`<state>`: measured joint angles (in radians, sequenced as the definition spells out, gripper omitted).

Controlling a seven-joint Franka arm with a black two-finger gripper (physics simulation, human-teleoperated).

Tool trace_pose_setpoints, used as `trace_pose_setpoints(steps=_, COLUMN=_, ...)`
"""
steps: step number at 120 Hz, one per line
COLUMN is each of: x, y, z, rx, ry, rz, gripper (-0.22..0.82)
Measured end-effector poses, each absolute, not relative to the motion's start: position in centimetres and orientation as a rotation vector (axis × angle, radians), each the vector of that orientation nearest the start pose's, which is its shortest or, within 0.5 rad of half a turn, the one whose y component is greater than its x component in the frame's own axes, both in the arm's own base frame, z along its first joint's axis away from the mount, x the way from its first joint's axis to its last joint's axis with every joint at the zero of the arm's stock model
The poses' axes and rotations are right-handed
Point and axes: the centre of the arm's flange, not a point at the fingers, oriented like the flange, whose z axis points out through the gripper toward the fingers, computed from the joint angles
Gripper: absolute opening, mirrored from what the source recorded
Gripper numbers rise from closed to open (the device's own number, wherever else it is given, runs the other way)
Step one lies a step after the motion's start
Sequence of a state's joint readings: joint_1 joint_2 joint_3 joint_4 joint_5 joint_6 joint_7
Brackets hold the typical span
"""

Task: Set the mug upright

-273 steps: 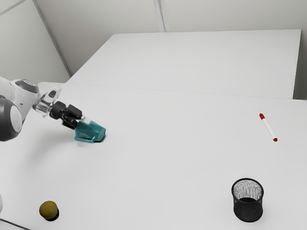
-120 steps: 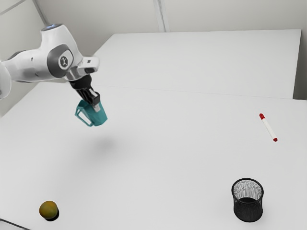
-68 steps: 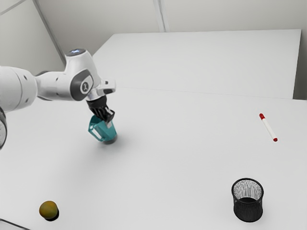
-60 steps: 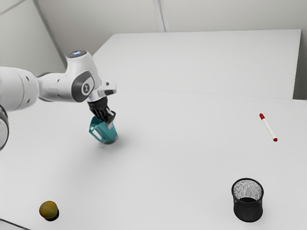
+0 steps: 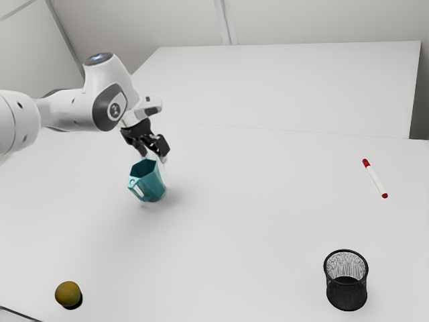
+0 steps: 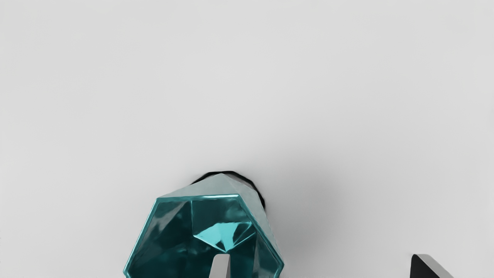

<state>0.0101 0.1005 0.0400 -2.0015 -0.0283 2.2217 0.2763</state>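
A round emblem (image 5: 115, 111), too small to read, marks the white arm (image 5: 70, 111), its tool (image 5: 154, 159) spread wide at the teal mug (image 5: 149, 184), mouth upward.

On the white tabletop (image 5: 234, 228), toward the ext. view's left and near its btm edge: a mustard-brown ball (image 5: 68, 294) w/ a small dark shadow. Toward the ext. view's rt, also near btm: a blk mesh cup (image 5: 346, 297), upright, open end up. Farther back, beyond the cup & a bit more to the ext. view's rt: a white marker (image 5: 376, 180) w/ red ends, lying at a slant, well apart from the cup. Past the tabletop, a 2nd white flat surface (image 5: 288, 87); behind that, a pale gray wall (image 5: 147, 20) w/ a vert. strip (image 5: 225, 23).
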Motion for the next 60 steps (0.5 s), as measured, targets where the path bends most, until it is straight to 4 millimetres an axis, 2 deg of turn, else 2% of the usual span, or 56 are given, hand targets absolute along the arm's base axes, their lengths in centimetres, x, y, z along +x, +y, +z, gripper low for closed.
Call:
trace_pose_setpoints(steps=30, x=59.0, y=2.7, z=55.4, rx=-3.16, ry=0.288, rz=-0.305, gripper=0.57)
trace_pose_setpoints(steps=36, x=58.8, y=2.7, z=57.5, rx=-3.163, ry=0.29, rz=-0.294, gripper=0.58)
trace_pose_setpoints(steps=46, x=58.1, y=2.7, z=59.7, rx=-3.17, ry=0.292, rz=-0.263, gripper=0.59)
trace_pose_setpoints(steps=60, x=57.0, y=2.7, z=61.0, rx=-3.178, ry=0.29, rz=-0.21, gripper=0.59)
